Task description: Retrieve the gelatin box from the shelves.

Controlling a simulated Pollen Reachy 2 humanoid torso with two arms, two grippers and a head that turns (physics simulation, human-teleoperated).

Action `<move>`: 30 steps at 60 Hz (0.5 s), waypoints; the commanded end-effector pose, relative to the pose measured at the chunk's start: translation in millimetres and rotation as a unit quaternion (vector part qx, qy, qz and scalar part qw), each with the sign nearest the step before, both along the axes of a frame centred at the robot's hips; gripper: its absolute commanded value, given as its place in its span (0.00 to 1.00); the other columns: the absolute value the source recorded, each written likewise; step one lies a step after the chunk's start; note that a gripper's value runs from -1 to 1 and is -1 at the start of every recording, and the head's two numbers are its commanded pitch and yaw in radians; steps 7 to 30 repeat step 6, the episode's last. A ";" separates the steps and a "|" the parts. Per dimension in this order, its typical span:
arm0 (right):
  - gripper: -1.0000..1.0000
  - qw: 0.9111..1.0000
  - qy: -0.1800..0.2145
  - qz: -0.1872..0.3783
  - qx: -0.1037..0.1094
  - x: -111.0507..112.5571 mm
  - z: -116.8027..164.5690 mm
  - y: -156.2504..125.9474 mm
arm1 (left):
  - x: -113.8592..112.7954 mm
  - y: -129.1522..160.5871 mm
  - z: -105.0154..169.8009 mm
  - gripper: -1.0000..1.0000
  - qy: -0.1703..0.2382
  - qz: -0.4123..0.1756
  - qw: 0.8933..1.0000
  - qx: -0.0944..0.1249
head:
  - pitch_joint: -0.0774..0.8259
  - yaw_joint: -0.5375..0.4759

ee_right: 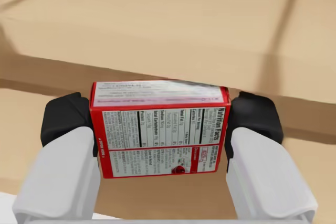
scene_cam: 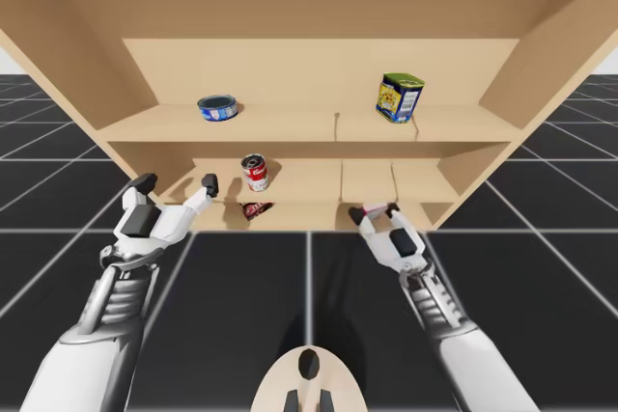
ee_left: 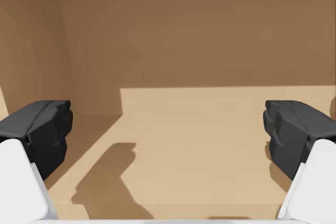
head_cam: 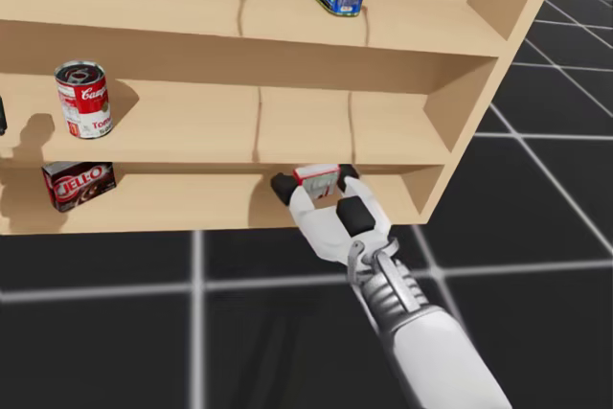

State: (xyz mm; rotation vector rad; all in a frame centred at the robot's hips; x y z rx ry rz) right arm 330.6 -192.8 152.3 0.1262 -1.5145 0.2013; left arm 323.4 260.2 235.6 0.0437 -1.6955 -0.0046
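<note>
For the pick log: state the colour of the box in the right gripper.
Red box with white printed panels, clearest in the right wrist view.

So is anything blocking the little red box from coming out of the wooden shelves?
Nothing visible does. My right gripper is shut on the small red cardboard box at the front edge of the bottom wooden shelf. The dark box on that shelf sits well off to the side.

The shelves (scene_cam: pixel 319 127) are showing a pale, matt, smooth wood, the red box (ee_right: pixel 159 129) is looking like smooth printed card with a faint sheen, and the pads (ee_right: pixel 65 116) of my right gripper (ee_right: pixel 160 124) are looking like matt black rubber on smooth white plastic shells.
</note>
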 end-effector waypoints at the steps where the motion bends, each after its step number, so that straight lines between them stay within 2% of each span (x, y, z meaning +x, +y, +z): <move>1: 1.00 1.000 -0.002 0.009 0.015 -38.4 -5.7 9.2 | -0.2 -0.8 0.0 0.00 0.000 -0.001 1.000 0.001 | 0.73 0.29; 6: 1.00 1.000 -0.009 0.016 0.000 -59.9 -6.5 9.8 | -0.2 -1.4 -0.5 0.00 0.000 0.000 1.000 0.003 | 0.73 0.30; 30: 1.00 1.000 -0.009 0.016 0.000 -59.9 -6.5 9.8 | -0.2 -1.4 -0.5 0.00 0.000 0.000 1.000 0.003 | 0.73 0.30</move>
